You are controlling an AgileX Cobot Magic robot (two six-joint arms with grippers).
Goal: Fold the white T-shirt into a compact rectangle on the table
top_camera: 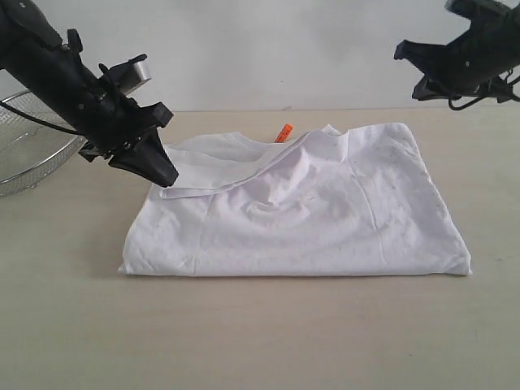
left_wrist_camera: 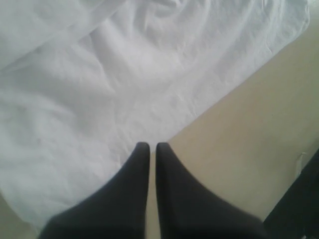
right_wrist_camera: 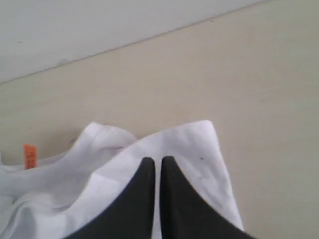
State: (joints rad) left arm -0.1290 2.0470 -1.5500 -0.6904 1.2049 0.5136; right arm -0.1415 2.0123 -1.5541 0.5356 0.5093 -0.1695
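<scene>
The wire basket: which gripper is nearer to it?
Left. The left gripper is just beside the wire basket, at the white T-shirt's left edge; the right gripper is raised over the shirt's opposite side.

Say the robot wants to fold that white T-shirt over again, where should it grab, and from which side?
Probably the far right corner of the white T-shirt, approached from the right over bare table. There the layers lie stacked with a clean edge, so one pinch could catch them all; the left side ends in a loose flap.

White T-shirt [top_camera: 325, 219], orange tag [top_camera: 283, 132], beige table [top_camera: 244, 333]
</scene>
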